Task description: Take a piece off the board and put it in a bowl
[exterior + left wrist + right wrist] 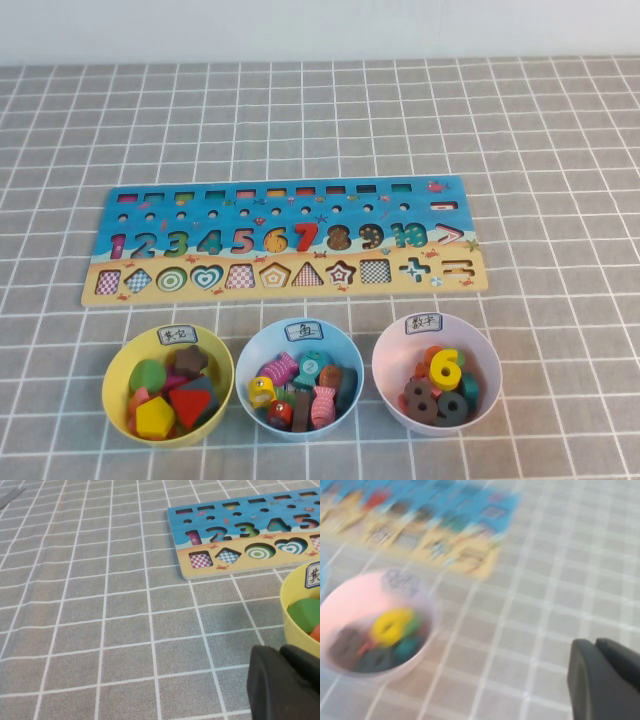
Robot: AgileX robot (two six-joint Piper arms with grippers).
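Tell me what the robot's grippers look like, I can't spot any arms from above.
Little shows. The left gripper appears in its wrist view as matte black, rounded finger pieces at the frame's lower corner, near the yellow bowl. The right gripper looks the same, black and blocky, shut. No cables or markings are visible, and the high view shows no arms.

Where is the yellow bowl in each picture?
High view: the yellow bowl sits lower left, in front of the board, left of the blue bowl.
Left wrist view: only its rim shows at the right edge, above the left hand.
Right wrist view: not in it; only the pink bowl and right hand.
Shared landmark: the board.
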